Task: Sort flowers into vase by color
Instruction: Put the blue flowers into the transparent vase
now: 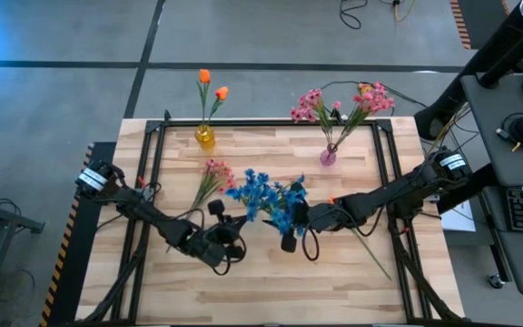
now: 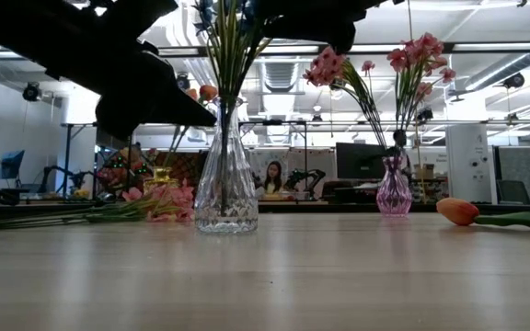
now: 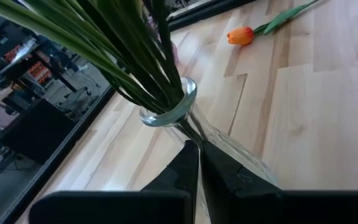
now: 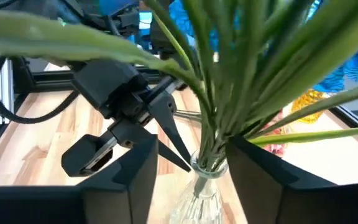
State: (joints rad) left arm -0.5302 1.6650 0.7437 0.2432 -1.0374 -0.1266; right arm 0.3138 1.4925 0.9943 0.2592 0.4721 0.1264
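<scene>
Glass vases (image 2: 225, 184): three; loose tulip (image 2: 457, 211): one.

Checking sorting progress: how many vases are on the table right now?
3. Yellow vase at the far edge with orange buds; pink vase far right with pink blossoms; clear glass vase mid-table holding blue flowers, largely hidden from above.

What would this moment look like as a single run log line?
left gripper: shut beside clear vase | right gripper: open around blue flowers in vase | orange tulip: lying on table
</scene>
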